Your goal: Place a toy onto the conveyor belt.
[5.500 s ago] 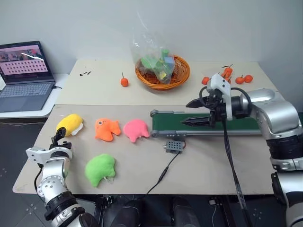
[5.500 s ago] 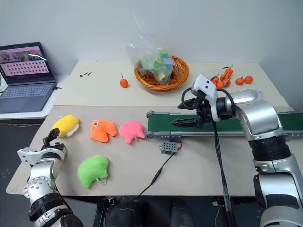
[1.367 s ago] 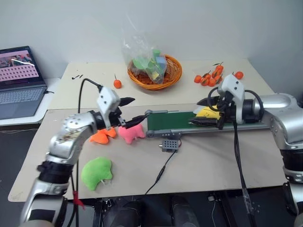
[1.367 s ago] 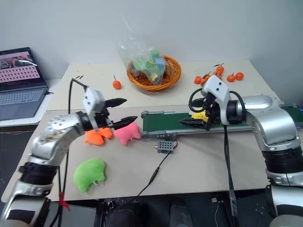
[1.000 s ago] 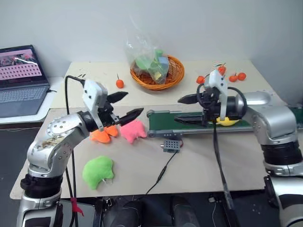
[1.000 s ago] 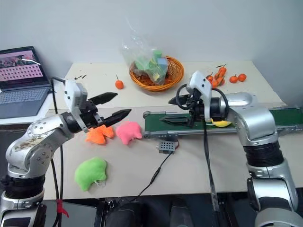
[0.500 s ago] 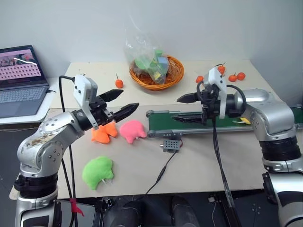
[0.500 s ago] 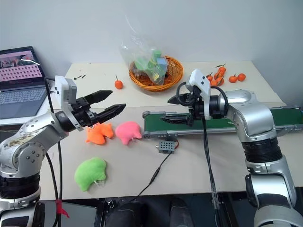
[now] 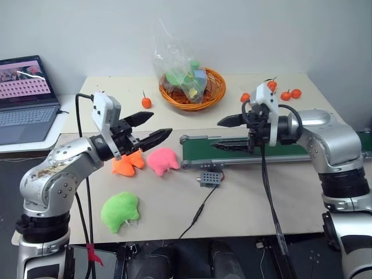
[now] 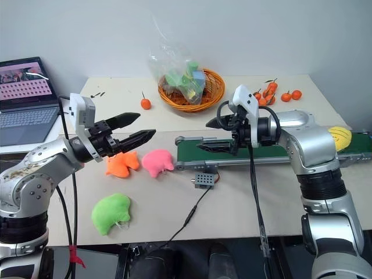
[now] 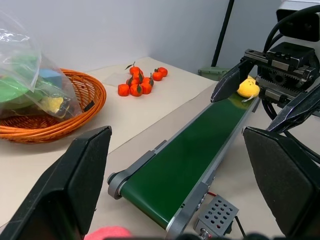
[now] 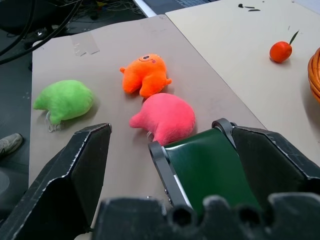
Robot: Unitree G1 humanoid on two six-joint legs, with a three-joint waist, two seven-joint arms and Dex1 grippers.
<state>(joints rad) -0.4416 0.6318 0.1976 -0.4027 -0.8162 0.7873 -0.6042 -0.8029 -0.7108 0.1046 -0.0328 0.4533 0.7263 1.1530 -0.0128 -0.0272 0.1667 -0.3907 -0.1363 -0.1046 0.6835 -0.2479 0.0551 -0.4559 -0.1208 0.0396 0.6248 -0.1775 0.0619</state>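
Lying on the conveyor belt [image 10: 273, 150] near its far right end, the yellow plush toy [image 10: 340, 138] sits well apart from both grippers, on the outer side of the right arm, behind the right gripper [image 10: 210, 134] and not ahead of it. That gripper hovers over the belt's near, left end with its two black fingers spread apart and nothing between them, pointing toward the robot's left, away from the toy. The left gripper [image 10: 136, 128] hangs above the orange plush fish [image 10: 122, 163] and the pink plush [image 10: 158, 161], fingers likewise wide apart and empty, aimed across toward the belt; through its wrist camera the toy [image 11: 248, 87] shows at the belt's distant end, just past the other gripper's fingers. The belt's long axis runs left to right across the table, so the toy lies along that line, farther right than either set of fingertips. Of the two, the right arm is the nearer, though the toy rests closer to its elbow than to its fingertips. Judged from this layout, the placing looks done, and any coming move is likely a withdrawal rather than a reach.
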